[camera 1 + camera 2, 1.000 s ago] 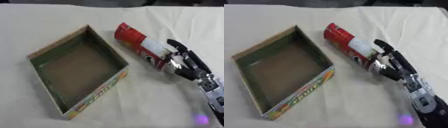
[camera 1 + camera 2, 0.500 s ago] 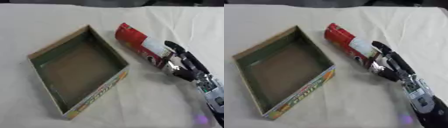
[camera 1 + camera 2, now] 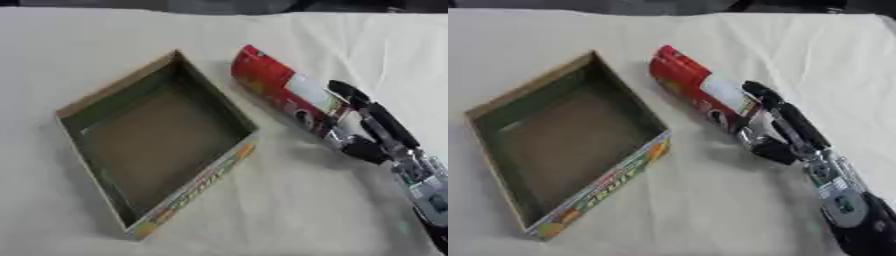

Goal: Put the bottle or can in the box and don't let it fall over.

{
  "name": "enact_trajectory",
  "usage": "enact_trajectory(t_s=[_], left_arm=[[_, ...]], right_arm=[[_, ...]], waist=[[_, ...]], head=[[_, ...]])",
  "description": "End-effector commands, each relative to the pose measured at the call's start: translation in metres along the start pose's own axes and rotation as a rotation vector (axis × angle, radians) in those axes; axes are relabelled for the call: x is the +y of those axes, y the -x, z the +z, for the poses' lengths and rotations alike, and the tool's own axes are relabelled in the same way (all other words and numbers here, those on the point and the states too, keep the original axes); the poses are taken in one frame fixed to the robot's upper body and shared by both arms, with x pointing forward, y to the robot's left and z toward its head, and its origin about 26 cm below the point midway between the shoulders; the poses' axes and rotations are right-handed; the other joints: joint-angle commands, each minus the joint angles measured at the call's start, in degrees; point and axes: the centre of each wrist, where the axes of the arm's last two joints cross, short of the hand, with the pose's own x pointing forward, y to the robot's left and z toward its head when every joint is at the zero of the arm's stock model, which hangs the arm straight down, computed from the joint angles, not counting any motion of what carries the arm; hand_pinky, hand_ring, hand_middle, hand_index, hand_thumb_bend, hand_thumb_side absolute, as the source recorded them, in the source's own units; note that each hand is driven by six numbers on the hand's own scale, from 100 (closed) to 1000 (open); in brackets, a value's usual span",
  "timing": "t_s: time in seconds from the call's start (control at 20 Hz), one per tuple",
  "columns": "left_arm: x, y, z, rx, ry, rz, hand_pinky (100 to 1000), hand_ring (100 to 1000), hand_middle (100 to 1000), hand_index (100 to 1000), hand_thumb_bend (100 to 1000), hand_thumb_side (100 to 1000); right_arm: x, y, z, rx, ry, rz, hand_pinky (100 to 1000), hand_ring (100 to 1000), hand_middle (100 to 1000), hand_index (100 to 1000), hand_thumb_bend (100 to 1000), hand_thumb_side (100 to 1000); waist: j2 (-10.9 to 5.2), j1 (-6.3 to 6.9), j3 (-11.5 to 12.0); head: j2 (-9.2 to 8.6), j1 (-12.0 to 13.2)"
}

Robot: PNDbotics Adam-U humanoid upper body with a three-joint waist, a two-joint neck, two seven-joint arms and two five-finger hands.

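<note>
Red can (image 3: 697, 90) lies on its side on the cloth-covered table (image 3: 710, 210), at 3 o'clock of the open box (image 3: 153, 145). Right hand (image 3: 776, 132) has its fingers open at the can's near end, hiding it. Label print unreadable. Arm cut off at 5 o'clock corner.

Right robot hand (image 3: 785, 131) reaching in from lower right beside the box (image 3: 562, 150), fingers (image 3: 772, 107) open at the can's near end.

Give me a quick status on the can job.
Right hand open at the red can, lying on its side. Left hand out of view. Box empty, path clear.
</note>
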Motion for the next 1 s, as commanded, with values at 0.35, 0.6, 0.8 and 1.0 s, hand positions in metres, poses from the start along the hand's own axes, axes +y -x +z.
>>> enact_trajectory(t_s=[0.35,0.6,0.8,1.0], left_arm=[[0.0021,-0.0071,-0.0045,-0.028,-0.003,0.009,513,820,1000,815,175,873],[0.0022,-0.0068,-0.0044,-0.027,-0.004,0.011,513,821,1000,815,175,873],[0.0023,-0.0067,-0.0043,-0.027,-0.004,0.012,513,821,1000,814,175,873],[0.0023,-0.0066,-0.0042,-0.026,-0.004,0.013,513,821,1000,814,175,872]], right_arm=[[-0.0093,-0.0024,-0.0037,-0.067,0.056,0.134,770,1000,1000,923,100,733],[-0.0077,-0.002,-0.0038,-0.082,0.047,0.172,776,1000,1000,921,100,733],[-0.0066,-0.0018,-0.004,-0.088,0.031,0.193,785,1000,1000,931,100,782],[-0.0058,-0.0017,-0.0046,-0.089,0.0,0.214,787,1000,1000,929,100,793]], waist=[[0.08,0.3,0.1],[0.07,0.28,0.0],[0.12,0.29,0.1],[0.11,0.31,0.1]], head=[[-0.98,-0.3],[-1.04,-0.2],[-1.07,-0.3],[-1.1,-0.3]])
